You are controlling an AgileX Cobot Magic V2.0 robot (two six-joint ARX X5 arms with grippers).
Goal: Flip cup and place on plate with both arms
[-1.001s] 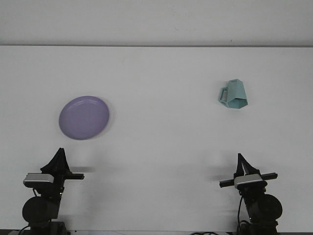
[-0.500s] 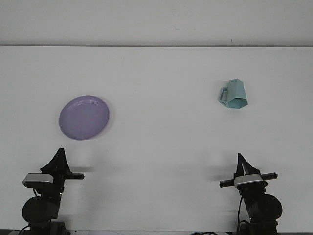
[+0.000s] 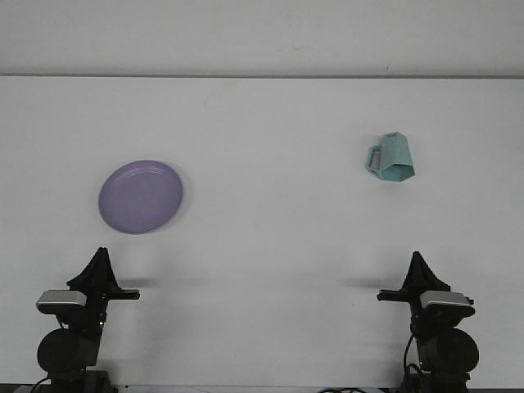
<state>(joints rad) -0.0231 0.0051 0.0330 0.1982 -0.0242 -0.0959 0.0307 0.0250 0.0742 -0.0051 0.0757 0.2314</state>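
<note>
Right gripper (image 3: 419,260) has been swung toward the cup (image 3: 390,158), which sits inverted far right of the plate (image 3: 141,196), untouched; left gripper (image 3: 100,258) unmoved; both grippers are closed.

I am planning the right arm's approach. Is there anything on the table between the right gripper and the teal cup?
No. In the front view, only bare white table lies between the right gripper and the teal cup.
</note>
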